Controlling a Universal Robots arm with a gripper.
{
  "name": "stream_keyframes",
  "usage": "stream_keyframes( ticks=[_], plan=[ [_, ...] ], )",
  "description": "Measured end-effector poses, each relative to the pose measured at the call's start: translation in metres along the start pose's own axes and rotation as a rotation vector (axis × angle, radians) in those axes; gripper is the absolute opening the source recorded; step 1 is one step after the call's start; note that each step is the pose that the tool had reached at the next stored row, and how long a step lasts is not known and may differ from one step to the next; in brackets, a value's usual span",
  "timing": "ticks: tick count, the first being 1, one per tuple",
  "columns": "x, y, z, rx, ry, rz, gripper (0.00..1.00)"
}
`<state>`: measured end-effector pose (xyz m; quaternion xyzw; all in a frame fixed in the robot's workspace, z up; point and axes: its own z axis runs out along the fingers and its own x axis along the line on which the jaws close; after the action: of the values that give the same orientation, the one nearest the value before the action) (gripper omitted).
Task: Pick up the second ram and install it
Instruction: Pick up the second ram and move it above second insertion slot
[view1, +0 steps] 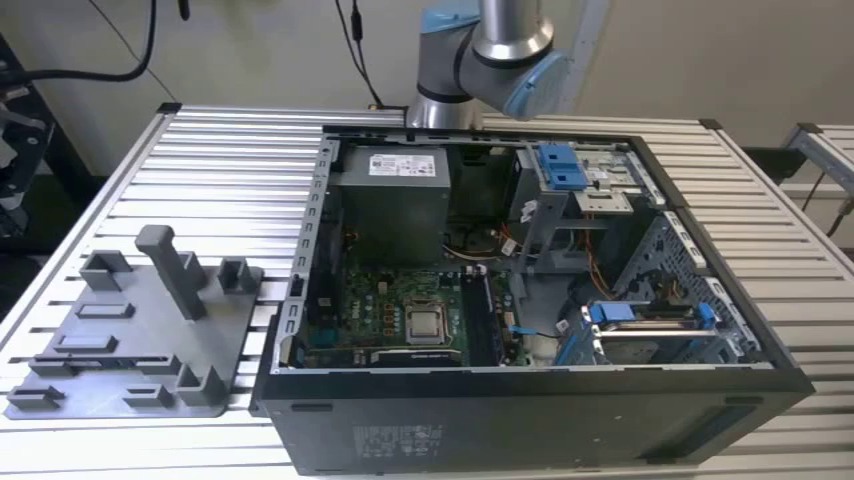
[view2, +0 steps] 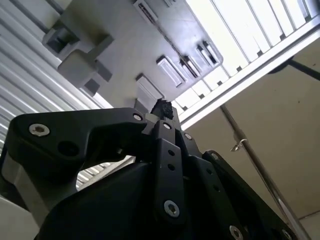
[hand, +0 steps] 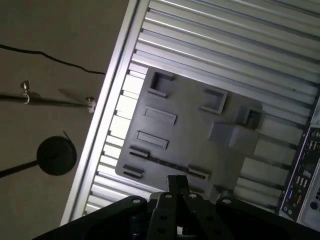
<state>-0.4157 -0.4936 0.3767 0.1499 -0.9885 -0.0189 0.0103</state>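
Gripper (hand: 177, 182) hangs high (pointing down) over the grey tray (hand: 190, 125).

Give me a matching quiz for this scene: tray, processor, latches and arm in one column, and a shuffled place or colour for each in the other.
1 tray
2 processor
3 latches
4 arm

a blue, inside the case
b grey, on the table beside the case
c behind the case
d on the green board

Pairs: 1-b, 2-d, 3-a, 4-c
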Motion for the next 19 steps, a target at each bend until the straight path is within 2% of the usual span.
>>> stream_keyframes(
  ticks=[19],
  plan=[
    [0.0, 0.0, 0.0, 0.003, 0.0062, -0.145, 0.11]
  ],
)
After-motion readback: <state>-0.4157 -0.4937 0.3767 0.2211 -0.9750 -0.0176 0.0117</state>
